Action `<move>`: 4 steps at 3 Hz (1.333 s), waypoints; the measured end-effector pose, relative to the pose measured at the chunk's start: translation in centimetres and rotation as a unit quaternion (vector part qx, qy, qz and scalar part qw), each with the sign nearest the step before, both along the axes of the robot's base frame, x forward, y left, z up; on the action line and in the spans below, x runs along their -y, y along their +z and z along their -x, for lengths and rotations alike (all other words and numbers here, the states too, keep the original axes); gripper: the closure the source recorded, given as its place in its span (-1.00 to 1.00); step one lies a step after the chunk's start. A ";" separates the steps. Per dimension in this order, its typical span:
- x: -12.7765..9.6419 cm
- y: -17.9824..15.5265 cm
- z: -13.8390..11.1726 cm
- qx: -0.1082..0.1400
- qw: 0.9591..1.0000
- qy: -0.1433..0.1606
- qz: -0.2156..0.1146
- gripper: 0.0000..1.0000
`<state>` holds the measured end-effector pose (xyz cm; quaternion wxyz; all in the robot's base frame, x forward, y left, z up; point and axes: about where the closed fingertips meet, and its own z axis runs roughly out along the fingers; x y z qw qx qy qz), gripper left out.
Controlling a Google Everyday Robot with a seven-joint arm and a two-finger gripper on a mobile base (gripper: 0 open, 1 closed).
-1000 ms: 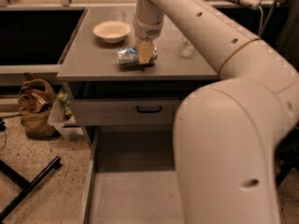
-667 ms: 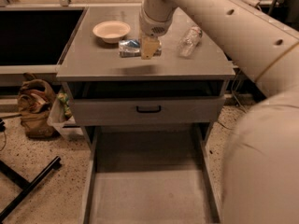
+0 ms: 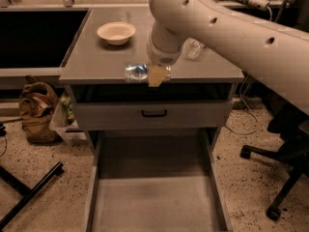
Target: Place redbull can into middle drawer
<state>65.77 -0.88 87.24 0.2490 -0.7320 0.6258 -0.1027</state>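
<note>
Silver-and-blue, dented and shiny, the small redbull can lies sideways in the gripper, whose tan fingers pinch it at one end. Compared with one second ago, I have carried the can away from the cream round bowl, now well behind the fingers, to the front lip of the grey tabletop. Just below the fingers sits the closed grey drawer with a black handle. Lower and further forward, the wide grey metal middle drawer stands pulled out. Judgement: transport is under way. The next move must clear the lip, then descend over the drawer base.
</note>
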 end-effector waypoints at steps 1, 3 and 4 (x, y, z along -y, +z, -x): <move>1.7 -6.5 5.6 -0.033 0.999 -0.028 0.026 1.00; 1.9 -6.7 5.9 -0.039 0.998 -0.031 0.027 1.00; 3.1 -7.7 8.3 -0.049 0.997 -0.057 0.009 1.00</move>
